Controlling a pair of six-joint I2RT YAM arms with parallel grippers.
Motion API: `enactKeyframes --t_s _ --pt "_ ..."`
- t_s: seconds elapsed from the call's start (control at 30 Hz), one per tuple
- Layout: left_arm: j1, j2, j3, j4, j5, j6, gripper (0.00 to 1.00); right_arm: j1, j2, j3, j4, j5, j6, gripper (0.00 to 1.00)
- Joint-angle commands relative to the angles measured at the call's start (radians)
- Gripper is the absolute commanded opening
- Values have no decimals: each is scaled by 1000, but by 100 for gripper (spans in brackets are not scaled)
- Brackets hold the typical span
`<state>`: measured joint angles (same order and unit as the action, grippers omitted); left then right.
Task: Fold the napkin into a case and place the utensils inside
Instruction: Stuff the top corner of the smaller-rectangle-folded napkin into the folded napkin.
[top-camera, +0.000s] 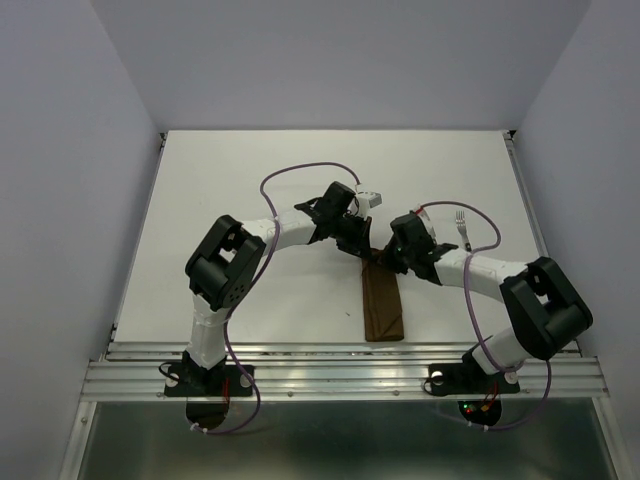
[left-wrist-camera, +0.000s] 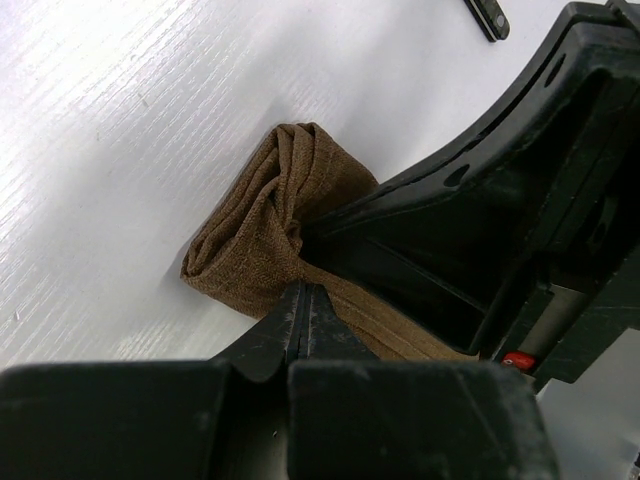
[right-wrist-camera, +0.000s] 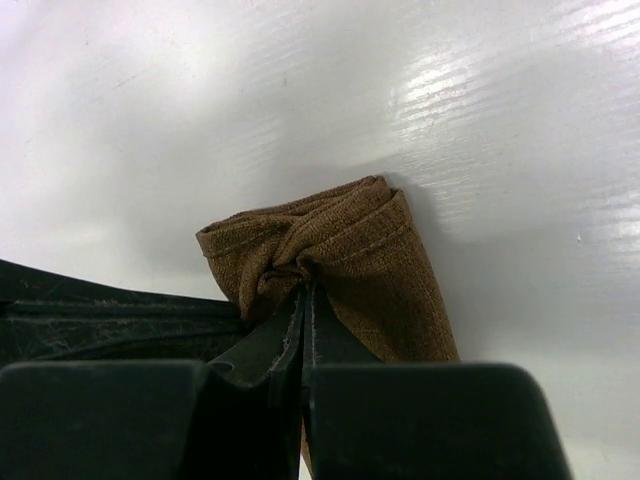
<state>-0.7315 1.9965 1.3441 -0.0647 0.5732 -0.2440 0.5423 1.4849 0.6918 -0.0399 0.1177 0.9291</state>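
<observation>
Black fingertips fill the bottom of both wrist views. The left gripper (left-wrist-camera: 303, 318) and the right gripper (right-wrist-camera: 303, 315) are each pressed fully together, and each pinches a tuck of brown cloth.

Under them spreads the white table (top-camera: 250, 170). The napkin (top-camera: 383, 305) is folded into a narrow strip that trails back from the two grippers toward the arm bases. Its far end is bunched and twisted just ahead of the fingertips, where the two pinches sit almost side by side. The fork (top-camera: 462, 228) lies on the table beyond the right gripper, well apart from the cloth. I cannot pick out the knife with any certainty.

The main risk is in that crumpled end. If either pinch has caught every layer, pulling the grippers apart would drag the folds loose rather than open a mouth for the case. The grips are also so close that a small sideways move could knock the fingers together or twist the strip further.
</observation>
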Motion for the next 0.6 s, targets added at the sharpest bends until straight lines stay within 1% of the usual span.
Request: enactKeyframes --t_s 0.0,0.3,0.43,0.57 --pt "-3 -13 29 2 33 17 0 -8 26 60 12 34 -21 1" --pt "-3 -15 29 0 37 22 0 -18 35 78 28 37 -30 1" --pt "-3 -13 32 0 39 20 0 -18 17 74 80 25 -30 1" --pt "-3 -11 33 -1 40 23 0 -18 34 83 83 13 -35 1"
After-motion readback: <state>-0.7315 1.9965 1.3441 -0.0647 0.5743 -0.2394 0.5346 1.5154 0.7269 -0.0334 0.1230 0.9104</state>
